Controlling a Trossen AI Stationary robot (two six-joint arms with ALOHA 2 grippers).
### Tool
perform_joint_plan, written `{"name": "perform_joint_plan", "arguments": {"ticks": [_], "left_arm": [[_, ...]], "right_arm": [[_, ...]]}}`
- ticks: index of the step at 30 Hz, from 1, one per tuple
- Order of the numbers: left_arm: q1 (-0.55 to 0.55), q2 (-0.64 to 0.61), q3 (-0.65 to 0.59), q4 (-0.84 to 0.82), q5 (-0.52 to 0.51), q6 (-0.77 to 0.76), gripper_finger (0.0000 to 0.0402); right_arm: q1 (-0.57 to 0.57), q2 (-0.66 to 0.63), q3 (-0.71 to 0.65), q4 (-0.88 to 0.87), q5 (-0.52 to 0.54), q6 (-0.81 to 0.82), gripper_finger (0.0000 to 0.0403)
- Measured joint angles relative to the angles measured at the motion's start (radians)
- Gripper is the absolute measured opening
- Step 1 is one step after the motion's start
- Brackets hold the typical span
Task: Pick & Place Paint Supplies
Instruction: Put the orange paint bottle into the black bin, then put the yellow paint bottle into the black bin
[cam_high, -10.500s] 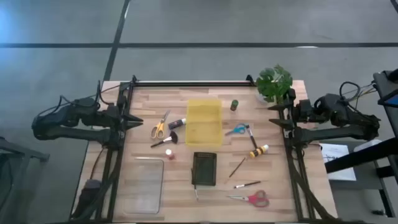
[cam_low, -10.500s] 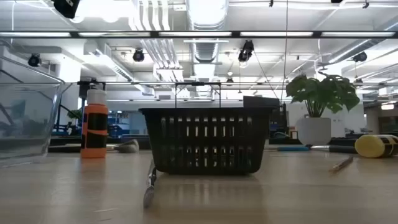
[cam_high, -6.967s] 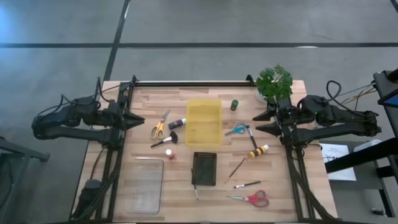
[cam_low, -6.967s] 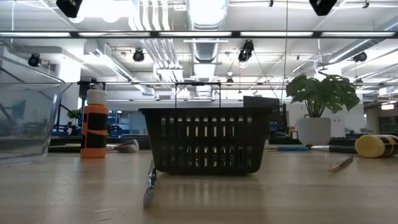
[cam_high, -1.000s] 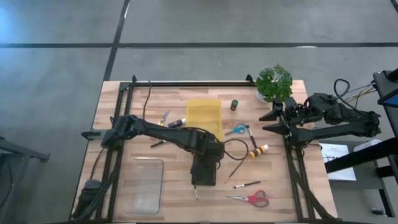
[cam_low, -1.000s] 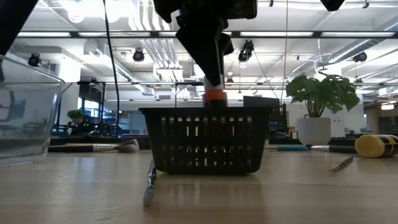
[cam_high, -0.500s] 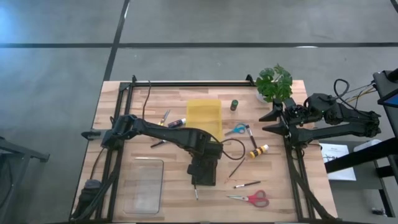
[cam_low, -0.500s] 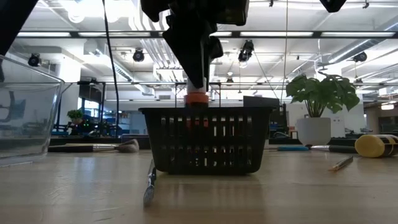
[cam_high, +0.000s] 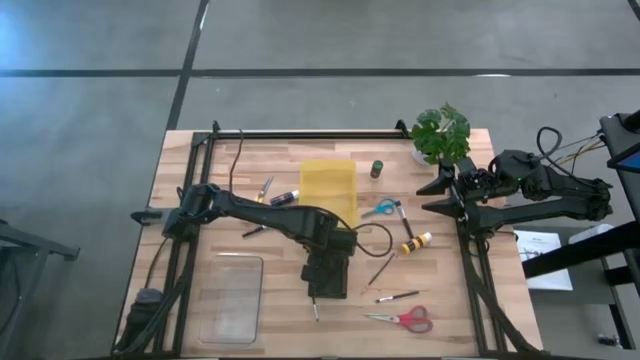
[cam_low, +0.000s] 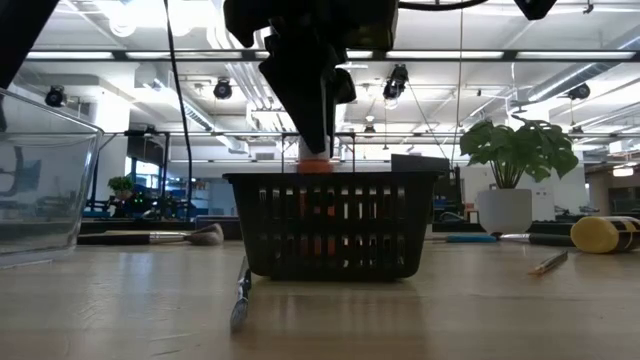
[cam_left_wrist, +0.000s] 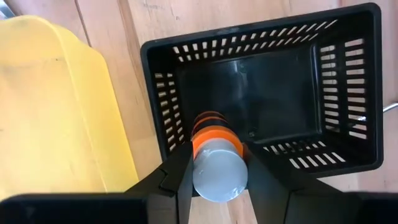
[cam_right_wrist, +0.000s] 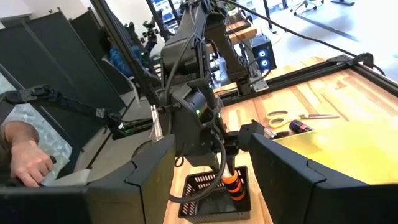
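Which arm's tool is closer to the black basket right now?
Left. The left tool hangs over the black basket, holding an orange paint bottle. The right tool waits at the table's right edge.

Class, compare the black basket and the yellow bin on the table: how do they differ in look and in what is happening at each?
The black basket has slotted walls; the yellow bin has solid ones. The left gripper holds an orange paint bottle over the black basket; nothing hangs over the yellow bin. Both are rectangular, open-topped, side by side.

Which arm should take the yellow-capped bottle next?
Right. Its tool is open and idle at the table edge, close to the yellow-capped bottle. The left tool is shut on the orange bottle over the black basket.
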Motion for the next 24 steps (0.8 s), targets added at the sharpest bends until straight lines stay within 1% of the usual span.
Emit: {"name": "perform_joint_plan", "arguments": {"ticks": [2,5,7,10,13,17,19,21,24], "left_arm": [[0.000,-0.001,-0.001,-0.002,0.000,0.000,0.0154],[0.001,-0.005,-0.005,-0.008,-0.009,0.000,0.0220],[0.004,-0.020,-0.004,-0.007,-0.020,0.000,0.0256],[0.012,-0.045,-0.002,0.010,-0.024,-0.004,0.0292],[0.018,-0.063,-0.002,0.029,-0.032,-0.012,0.0305],[0.030,-0.119,-0.002,0.052,-0.036,-0.002,0.0308],[0.041,-0.157,-0.002,0.056,-0.055,0.001,0.0309],[0.057,-0.204,-0.002,0.061,-0.080,0.005,0.0309],[0.084,-0.291,-0.004,0.055,-0.110,0.004,0.0310]], "right_arm": [[0.000,0.000,0.000,0.000,0.000,0.000,0.0206],[0.000,0.000,0.000,0.000,0.000,0.000,0.0206],[0.000,0.000,0.000,0.000,0.000,0.000,0.0206],[0.000,-0.001,0.000,0.000,0.000,-0.003,0.0206],[0.000,-0.001,0.000,0.000,0.000,-0.007,0.0206],[0.000,-0.001,0.000,0.000,0.000,-0.012,0.0206],[0.000,-0.001,0.000,-0.014,0.000,-0.016,0.0206],[0.000,-0.001,0.000,-0.053,0.001,-0.022,0.0206],[0.000,0.011,-0.002,-0.166,0.020,-0.029,0.0206]]}}
